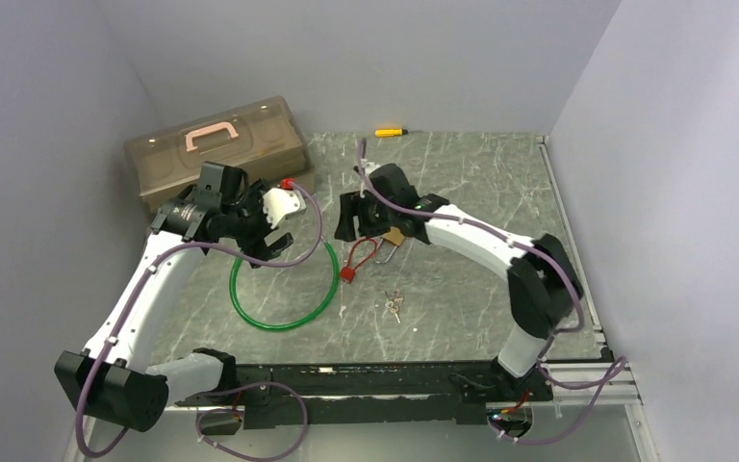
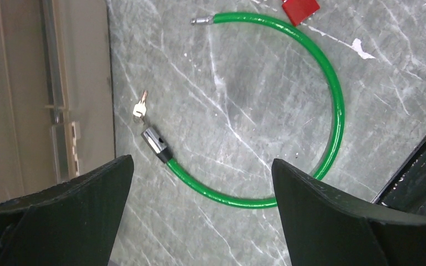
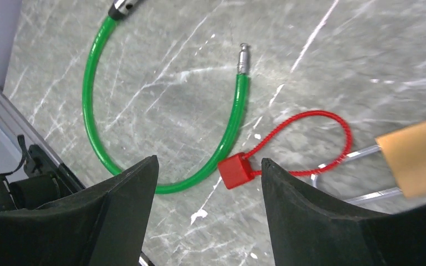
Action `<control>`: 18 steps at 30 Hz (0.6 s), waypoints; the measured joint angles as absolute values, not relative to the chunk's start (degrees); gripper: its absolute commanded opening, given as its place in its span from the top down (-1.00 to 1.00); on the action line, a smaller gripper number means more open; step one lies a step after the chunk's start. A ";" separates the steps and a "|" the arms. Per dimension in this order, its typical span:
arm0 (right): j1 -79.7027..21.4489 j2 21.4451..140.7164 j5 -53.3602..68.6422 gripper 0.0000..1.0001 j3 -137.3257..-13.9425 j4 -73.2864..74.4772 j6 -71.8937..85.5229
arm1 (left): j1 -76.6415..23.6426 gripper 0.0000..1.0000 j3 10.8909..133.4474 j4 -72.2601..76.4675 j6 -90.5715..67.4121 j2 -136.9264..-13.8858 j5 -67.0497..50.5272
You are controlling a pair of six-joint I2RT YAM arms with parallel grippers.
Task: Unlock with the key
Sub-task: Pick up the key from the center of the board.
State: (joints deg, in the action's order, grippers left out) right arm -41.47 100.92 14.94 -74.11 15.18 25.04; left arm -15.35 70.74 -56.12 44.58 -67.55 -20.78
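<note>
Your left hand (image 2: 201, 166) is wide open and holds nothing. Bring it down slowly over the little key (image 2: 140, 108) and pinch its wide end.

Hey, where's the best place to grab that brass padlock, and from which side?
Take the brass padlock by its body, from straight above, pinching the two flat edges parallel to the shackle. It lies flat on the table, and the red cable seal crowds the shackle.
</note>
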 measured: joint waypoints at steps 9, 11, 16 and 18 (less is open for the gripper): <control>-40.97 82.08 4.36 -0.39 -60.31 21.17 25.02 | -15.35 -0.99 70.52 -56.84 38.76 -65.10 -14.26; -41.06 79.61 2.70 -0.36 -57.60 23.07 25.26 | -15.35 -0.99 69.89 -56.82 38.04 -64.84 -13.72; -41.28 74.32 0.80 -0.25 -51.18 26.98 26.68 | -15.35 -0.99 68.34 -57.06 37.56 -64.36 -13.61; -41.78 73.54 0.40 -0.17 -48.99 27.29 27.35 | -15.35 -0.99 68.10 -57.08 37.32 -64.36 -13.61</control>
State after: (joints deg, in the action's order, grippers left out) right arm -41.78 73.54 0.40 -48.99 27.29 27.35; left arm -15.35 68.10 -57.08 37.32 -64.36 -13.61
